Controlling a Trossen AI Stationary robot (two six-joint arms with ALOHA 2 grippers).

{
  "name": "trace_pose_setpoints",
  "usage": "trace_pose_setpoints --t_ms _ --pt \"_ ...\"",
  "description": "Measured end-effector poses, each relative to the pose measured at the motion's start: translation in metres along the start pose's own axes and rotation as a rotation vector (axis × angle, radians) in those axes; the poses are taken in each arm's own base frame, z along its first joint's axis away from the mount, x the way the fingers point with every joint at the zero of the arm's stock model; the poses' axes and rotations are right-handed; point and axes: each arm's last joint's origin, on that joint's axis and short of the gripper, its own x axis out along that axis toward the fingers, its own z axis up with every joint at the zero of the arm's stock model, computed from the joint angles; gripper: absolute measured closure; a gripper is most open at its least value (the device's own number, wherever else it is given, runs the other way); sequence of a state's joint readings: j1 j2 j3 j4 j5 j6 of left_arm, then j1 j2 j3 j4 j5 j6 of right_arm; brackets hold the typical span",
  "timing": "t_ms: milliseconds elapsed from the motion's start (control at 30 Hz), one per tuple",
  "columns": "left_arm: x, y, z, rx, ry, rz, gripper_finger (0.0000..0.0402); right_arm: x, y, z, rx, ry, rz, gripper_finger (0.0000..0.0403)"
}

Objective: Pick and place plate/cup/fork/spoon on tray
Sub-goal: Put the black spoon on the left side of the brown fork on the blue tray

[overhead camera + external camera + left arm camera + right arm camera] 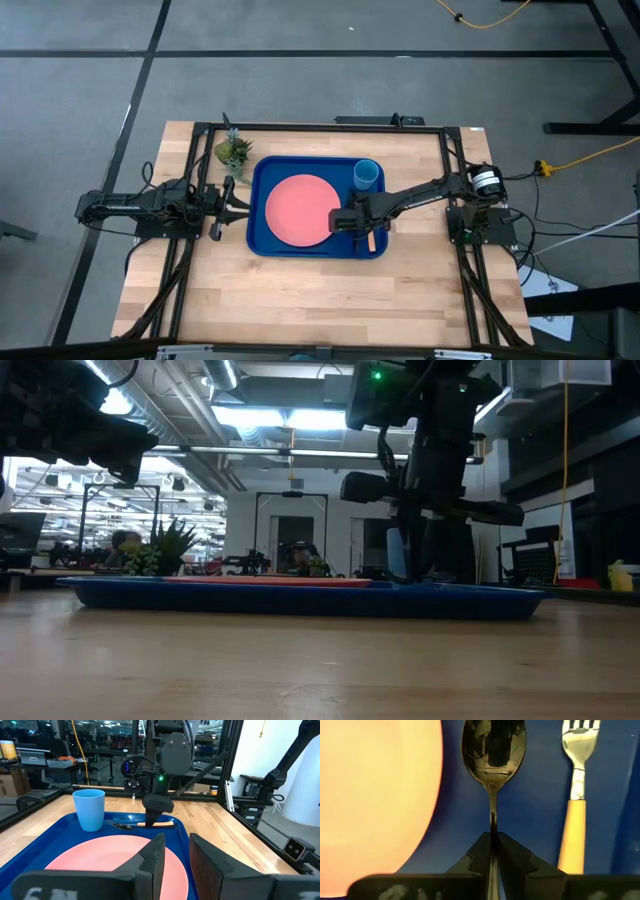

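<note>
Nearest, filling the right wrist view: dark fingers (492,851) of the right gripper (355,222), pressed together on the thin handle of the spoon (493,751), bowl over the blue floor between plate and fork.

Under everything, a wooden table (300,300). On its middle, the tray (262,240), deep blue, with raised rim. Inside, on the left part, the plate (298,207), salmon-pink and flat. At the far right corner of the tray, the cup (367,174), light blue and upright. Beside the spoon, flat on the tray floor, the fork (575,805) with tan handle (tines pointing the same way as the spoon bowl).

Just outside the tray's left rim, the left gripper (174,857), fingers slightly spread, holding nothing. Near the far left corner, a small green plant (233,152).
</note>
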State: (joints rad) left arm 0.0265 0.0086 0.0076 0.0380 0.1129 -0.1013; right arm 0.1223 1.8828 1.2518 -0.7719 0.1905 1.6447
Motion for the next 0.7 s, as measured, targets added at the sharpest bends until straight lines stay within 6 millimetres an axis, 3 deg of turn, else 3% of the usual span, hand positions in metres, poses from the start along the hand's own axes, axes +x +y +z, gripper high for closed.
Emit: trace_pose_setpoints --t_ms 700 --pt "0.0000 0.0000 0.0000 0.000 0.000 0.000 0.0321 -0.0005 -0.0012 0.0000 -0.003 -0.001 -0.012 0.0368"
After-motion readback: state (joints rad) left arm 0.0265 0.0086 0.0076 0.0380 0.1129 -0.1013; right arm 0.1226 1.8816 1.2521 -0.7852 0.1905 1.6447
